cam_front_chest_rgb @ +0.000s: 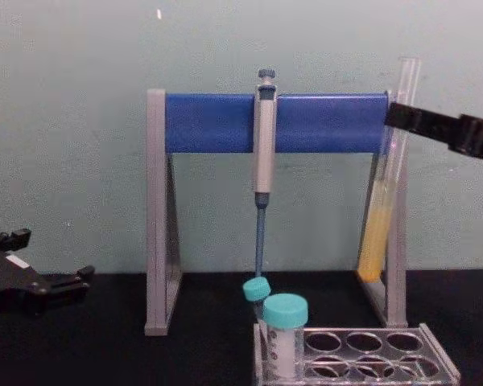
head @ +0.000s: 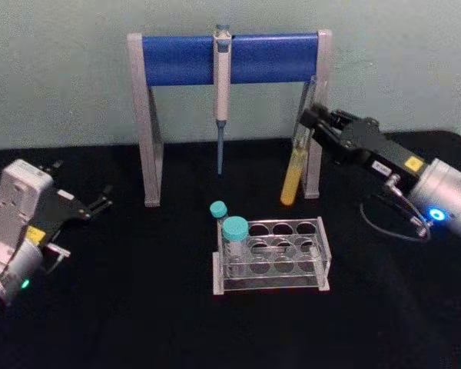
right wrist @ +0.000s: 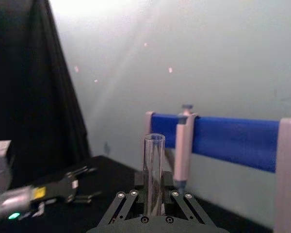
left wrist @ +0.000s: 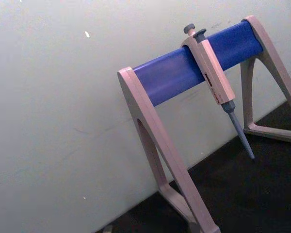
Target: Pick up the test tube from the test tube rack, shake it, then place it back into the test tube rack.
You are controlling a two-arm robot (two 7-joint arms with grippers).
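Starting nearest: low clear plastic test tube rack (head: 288, 247) with rows of round holes sits on the black tabletop (head: 123, 315). Two short teal-capped vials (head: 234, 231) stand at its left end; the other holes are vacant.

Left gripper (head: 104, 197) lies low at the table's left side, well apart from the rack, fingers spread with nothing between them.

Past the rack and to its right, the right gripper (head: 311, 123) reaches in from the right, jaws pinched on the upper part of the long thin clear glass test tube (head: 292, 181). Tube hangs in the air, out of the rack, tilted slightly, mouth uppermost. Yellow liquid fills its lower part.

Just behind the tube is the right leg of the tall grey stand with blue crossbar (head: 177, 60). A grey pipette (head: 222, 84) hangs from the bar's middle, tip down. Pale wall at the back.
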